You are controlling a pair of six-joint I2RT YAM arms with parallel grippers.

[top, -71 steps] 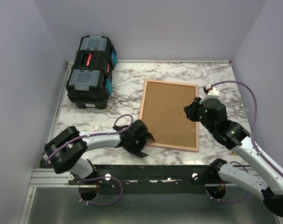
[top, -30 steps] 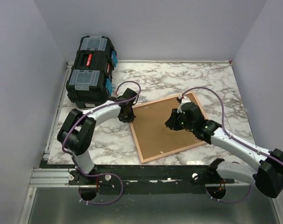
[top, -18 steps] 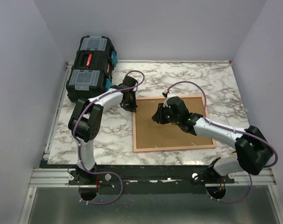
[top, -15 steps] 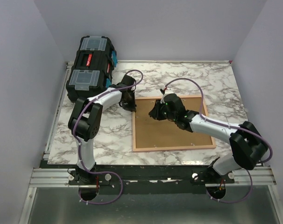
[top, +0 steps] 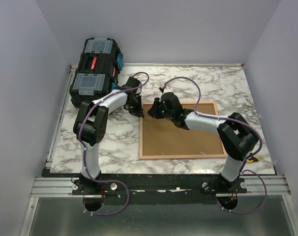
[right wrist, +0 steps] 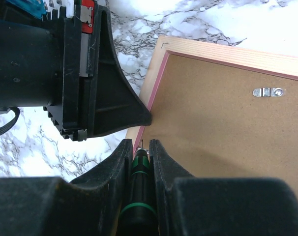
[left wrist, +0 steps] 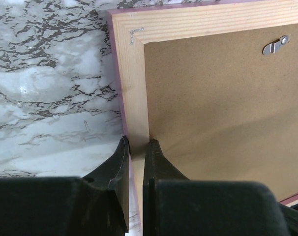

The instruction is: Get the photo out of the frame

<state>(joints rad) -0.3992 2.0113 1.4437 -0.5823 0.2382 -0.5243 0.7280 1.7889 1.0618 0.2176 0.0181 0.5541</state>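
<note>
The frame (top: pixel 181 130) lies back side up on the marble table, its brown backing board (left wrist: pixel 218 98) facing me inside a pale wood rail (left wrist: pixel 134 73) with a pink outer edge. The photo is hidden beneath the board. My left gripper (top: pixel 138 109) (left wrist: pixel 137 145) is shut, its tips set on the frame's left rail near the far left corner. My right gripper (top: pixel 153 111) (right wrist: pixel 138 143) is shut on a black screwdriver with green rings (right wrist: pixel 139 177). The screwdriver's tip sits at the inner edge of that rail, right beside the left gripper's fingers (right wrist: pixel 109 98).
A black toolbox (top: pixel 96 73) with teal latches stands at the table's far left, close behind the left gripper. A small metal turn clip (left wrist: pixel 276 45) (right wrist: pixel 267 92) sits on the backing board near the frame's far rail. Both arms' cables arch above the frame's far left corner.
The frame was swung round to lie square with the table edge. Both grippers moved to its far left corner, and the right one has just shifted further left with the screwdriver.
</note>
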